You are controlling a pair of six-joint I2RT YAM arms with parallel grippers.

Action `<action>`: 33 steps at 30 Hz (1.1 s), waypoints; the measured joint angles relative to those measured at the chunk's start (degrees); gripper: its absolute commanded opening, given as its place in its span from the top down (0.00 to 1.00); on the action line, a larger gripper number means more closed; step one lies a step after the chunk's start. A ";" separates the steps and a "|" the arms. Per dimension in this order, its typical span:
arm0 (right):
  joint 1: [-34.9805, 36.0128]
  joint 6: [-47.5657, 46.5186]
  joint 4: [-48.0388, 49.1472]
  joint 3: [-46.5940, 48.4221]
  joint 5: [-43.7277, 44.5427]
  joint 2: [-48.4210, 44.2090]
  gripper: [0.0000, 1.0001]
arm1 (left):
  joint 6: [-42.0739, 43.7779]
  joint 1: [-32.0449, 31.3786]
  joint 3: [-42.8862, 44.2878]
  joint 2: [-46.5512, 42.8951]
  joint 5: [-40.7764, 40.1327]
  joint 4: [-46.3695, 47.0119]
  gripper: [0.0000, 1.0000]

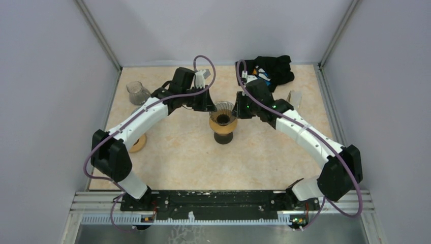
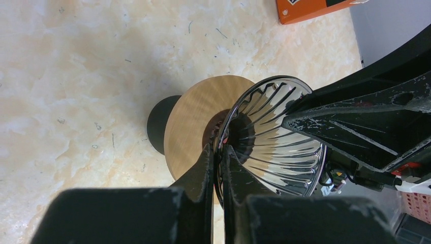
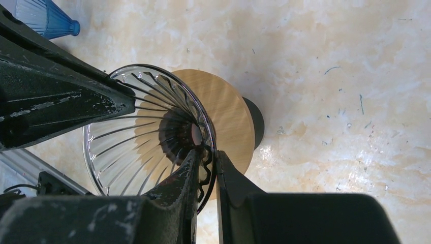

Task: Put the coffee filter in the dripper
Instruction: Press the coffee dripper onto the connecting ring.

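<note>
Left pincer and right pincer pinch opposite sides of the rim of the coffee filter, which already sits in the dripper, so both pincers must next release it.

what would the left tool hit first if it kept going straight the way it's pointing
The glass coffee filter: its rim already sits pinched in the left tool, so there is no free travel. Beyond the ribbed glass, probably the right tool on the opposite rim, though depth is unclear.
</note>
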 measured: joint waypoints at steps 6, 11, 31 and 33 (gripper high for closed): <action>0.55 -0.07 0.04 0.00 1.38 0.50 1.00 | 0.00 -0.48 -0.70 -0.02 -1.09 0.70 1.00; 1.01 -0.50 -0.11 0.00 2.32 0.76 1.00 | 0.00 -0.94 -1.31 -0.33 -1.97 1.01 1.00; 1.40 -0.87 -2.54 1.55 3.58 0.70 0.83 | 0.44 -2.43 -1.27 -0.50 -4.76 0.81 0.77; 1.77 -1.03 -2.99 2.21 3.13 0.68 0.80 | 0.42 -3.08 -1.27 0.35 -5.11 -0.13 0.73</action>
